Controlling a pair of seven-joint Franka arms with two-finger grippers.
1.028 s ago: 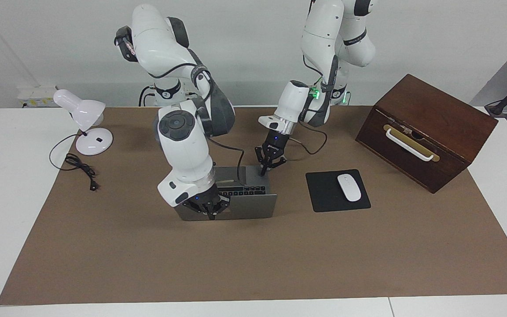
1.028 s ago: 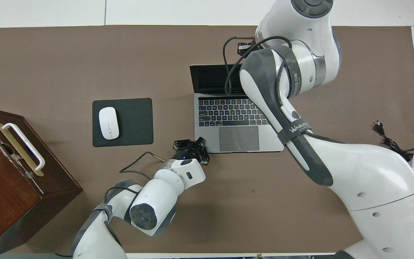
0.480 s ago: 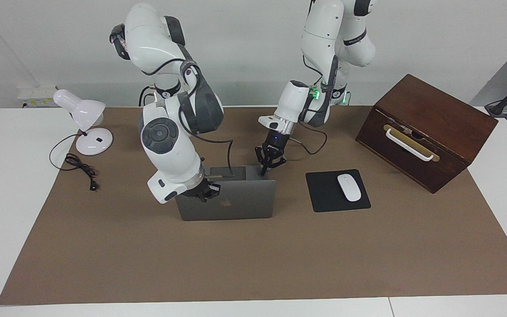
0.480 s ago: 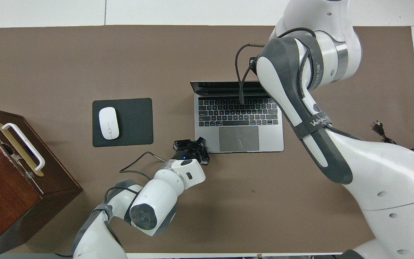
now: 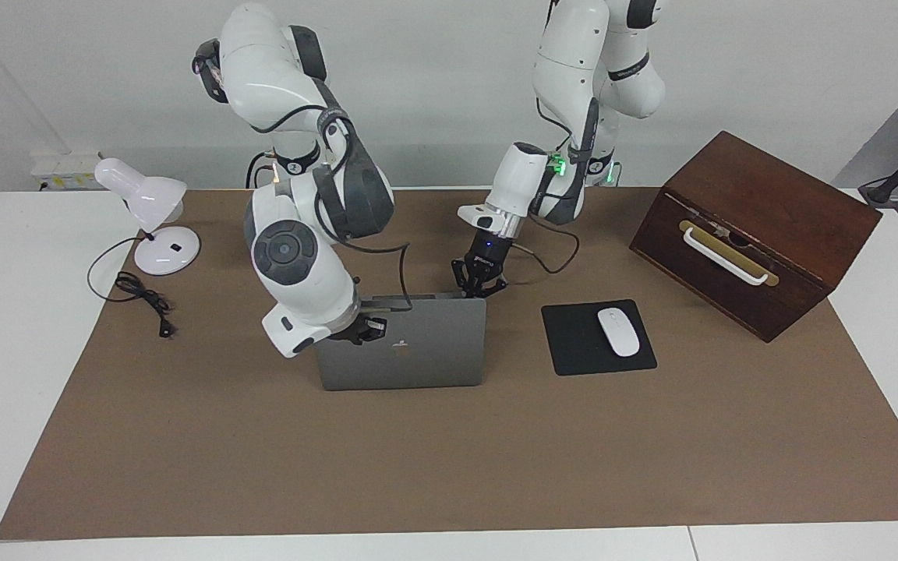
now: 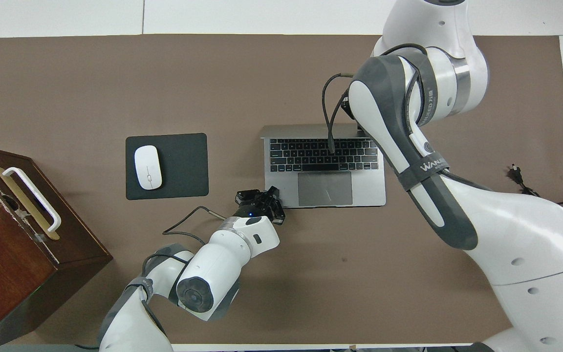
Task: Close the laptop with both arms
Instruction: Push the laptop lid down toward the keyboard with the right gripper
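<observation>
Laptop (image 5: pixel 433 354) at centre of frame on brown mat (image 5: pixel 418 467), lid part-way down, its back turned to the facing camera. Apple logo (image 5: pixel 400 344) on lid. From overhead, keyboard (image 6: pixel 323 154) and trackpad (image 6: pixel 324 188) uncovered, lid seen as a thin strip along the keyboard's upper edge. Grey band (image 6: pixel 421 166) on right arm with lettering beginning "WAN"; rest not readable.

Counted: one laptop, two arms, one mouse (image 5: pixel 619 332) on one black pad (image 5: pixel 574 343), one wooden box (image 5: pixel 761 234) with a white handle toward the left arm's end, one white lamp (image 5: pixel 149 210) and one loose cable (image 5: pixel 145 300) toward the right arm's end.

Right gripper (image 5: pixel 367 329) closed tight, empty, pressed against the lid's back close to its top edge, at the corner toward the right arm's end. Hidden under its own arm from overhead.

Left gripper (image 5: pixel 479 287) closed tight too, holding nothing, tips down at the base's corner beside the trackpad, on the edge nearest the robots; in the facing view tips hidden by the lid's top edge.
</observation>
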